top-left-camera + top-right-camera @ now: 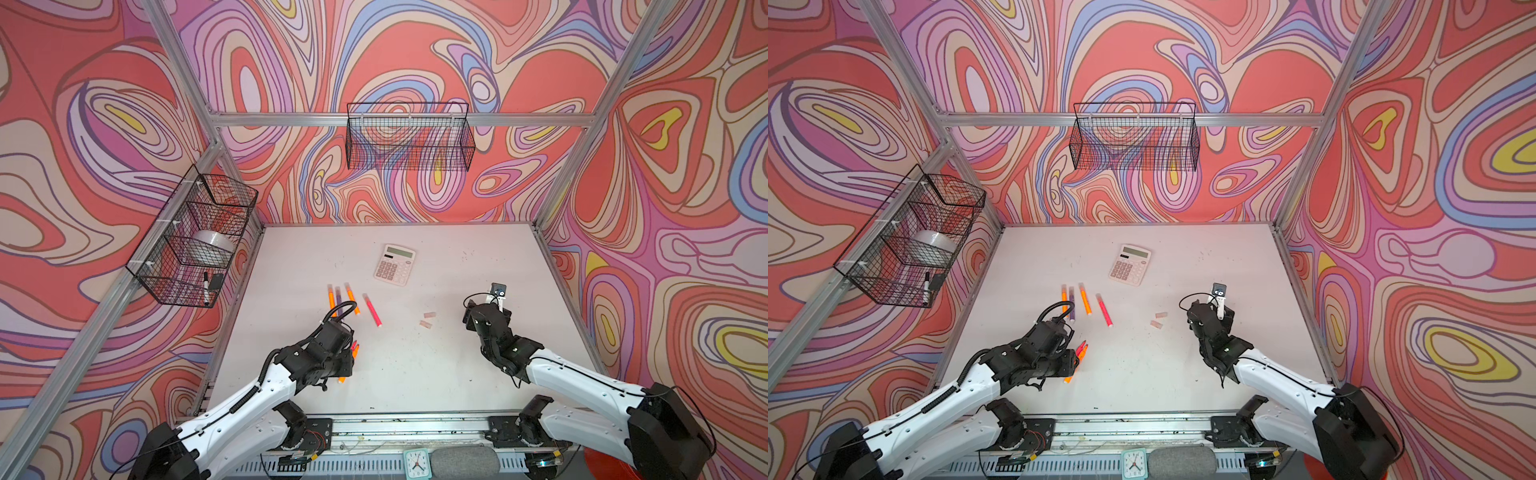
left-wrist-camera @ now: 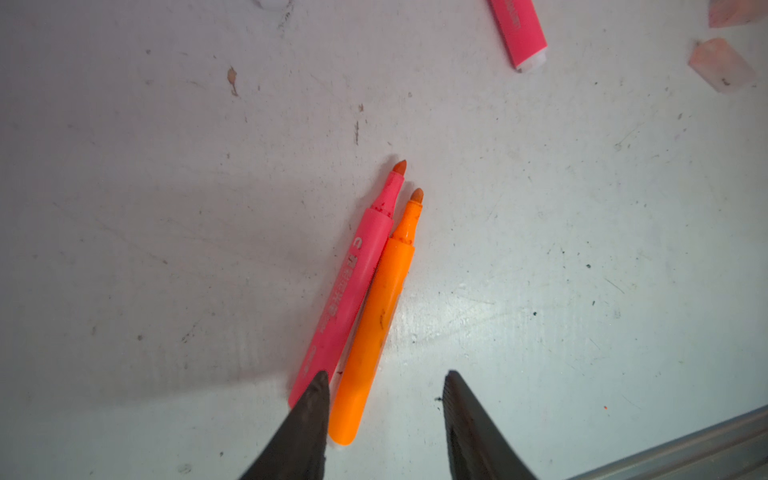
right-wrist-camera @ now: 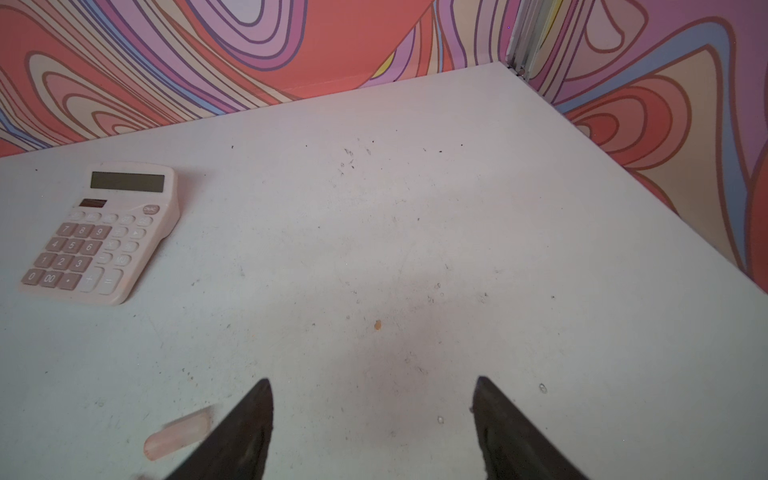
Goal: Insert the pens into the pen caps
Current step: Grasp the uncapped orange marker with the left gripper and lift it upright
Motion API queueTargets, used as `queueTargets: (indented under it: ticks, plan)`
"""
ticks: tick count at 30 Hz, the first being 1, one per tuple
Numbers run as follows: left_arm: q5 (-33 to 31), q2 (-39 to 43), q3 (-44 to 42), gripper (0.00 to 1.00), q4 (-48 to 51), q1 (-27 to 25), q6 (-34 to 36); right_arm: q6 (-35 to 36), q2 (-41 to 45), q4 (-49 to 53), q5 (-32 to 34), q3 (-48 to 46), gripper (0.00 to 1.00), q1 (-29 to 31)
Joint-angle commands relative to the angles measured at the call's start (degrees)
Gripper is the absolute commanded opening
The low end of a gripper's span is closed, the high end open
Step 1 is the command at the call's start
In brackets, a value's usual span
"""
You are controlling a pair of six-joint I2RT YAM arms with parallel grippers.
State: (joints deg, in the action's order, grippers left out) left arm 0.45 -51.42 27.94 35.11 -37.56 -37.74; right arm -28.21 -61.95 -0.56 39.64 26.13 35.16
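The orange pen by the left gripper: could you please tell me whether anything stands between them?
No, but the pink pen lies tight against the orange pen, and one fingertip of the open left gripper overlaps the pink pen's rear end.

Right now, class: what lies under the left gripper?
Two uncapped pens lie side by side on the table beneath the left gripper: a pink pen and an orange pen. One finger covers the pink pen's rear end.

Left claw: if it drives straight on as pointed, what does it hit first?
Likely the orange pen, lying inside the left claw; one finger may clip the pink pen beside it. Depth unclear.
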Motion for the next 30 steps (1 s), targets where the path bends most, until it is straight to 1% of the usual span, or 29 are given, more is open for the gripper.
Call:
queueTargets:
  ticks: [1,5,8,21,25,30]
  plan:
    - [0.98,-1.27,-0.78,0.47,-0.82,-0.38,0.3,-0.61,0.5,0.71,0.62,0.91,0.78,-0.27]
    - [2.06,-3.33,-1.21,0.46,-2.38,-0.85,0.38,-0.51,1.72,0.54,0.26,0.18,0.79,-0.31]
    - [2.05,-5.25,-1.24,0.44,-3.28,-0.93,0.73,-0.62,2.27,0.28,0.36,-0.27,0.8,-0.35]
    - [2.44,-11.75,0.18,0.44,-2.84,-1.98,0.13,-0.27,1.66,0.12,-0.31,0.06,0.8,-0.34]
    - [2.02,-13.0,0.35,0.41,-2.72,-3.41,-0.28,-0.09,1.75,-0.06,-0.61,-0.01,0.8,-0.35]
    - [1.15,-15.56,1.05,0.34,-2.77,-5.44,-0.62,0.04,1.92,-0.07,-0.94,-0.07,0.8,-0.34]
